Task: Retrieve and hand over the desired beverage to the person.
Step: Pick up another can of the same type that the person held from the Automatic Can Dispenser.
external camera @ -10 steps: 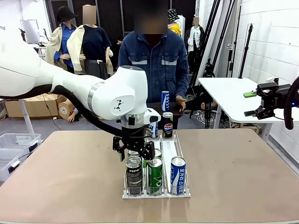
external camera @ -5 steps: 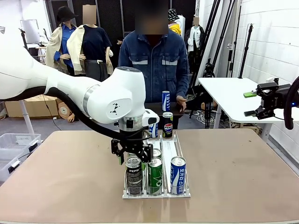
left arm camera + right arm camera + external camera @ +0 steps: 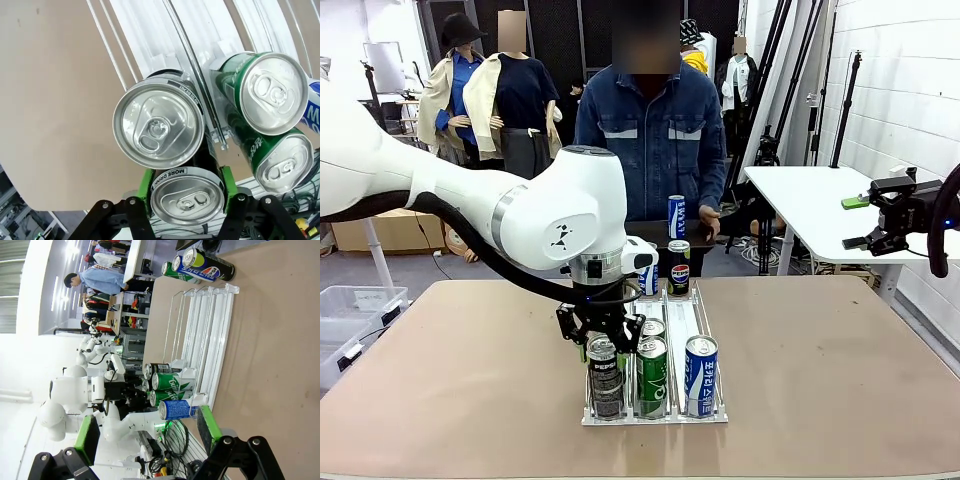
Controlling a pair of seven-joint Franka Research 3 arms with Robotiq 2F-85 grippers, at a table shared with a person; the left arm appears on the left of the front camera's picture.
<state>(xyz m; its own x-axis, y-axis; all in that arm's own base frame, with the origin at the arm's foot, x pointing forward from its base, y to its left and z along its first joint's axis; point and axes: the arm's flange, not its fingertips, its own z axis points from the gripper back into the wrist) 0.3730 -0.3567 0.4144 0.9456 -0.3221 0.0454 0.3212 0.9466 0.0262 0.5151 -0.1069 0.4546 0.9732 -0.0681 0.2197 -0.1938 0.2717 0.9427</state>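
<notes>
Pepsi can point(image 3: 187, 199) front-left in rack point(image 3: 720, 415) | left gripper point(image 3: 604, 338) pointing straight down, clamped round its top | right gripper point(image 3: 147, 432) spread wide, holding nothing

Front view: the left gripper point(image 3: 604, 340) had its fingertips clamped round the top of the front-left can point(image 3: 652, 378) of the rack point(image 3: 655, 418). The right arm point(image 3: 940, 225) was cut off by the right edge.

Left wrist view: the black can point(image 3: 186, 196) between the pads point(image 3: 146, 186) had its body mostly hidden under its own lid. The blue can point(image 3: 312, 107) was clipped by the right edge.
</notes>
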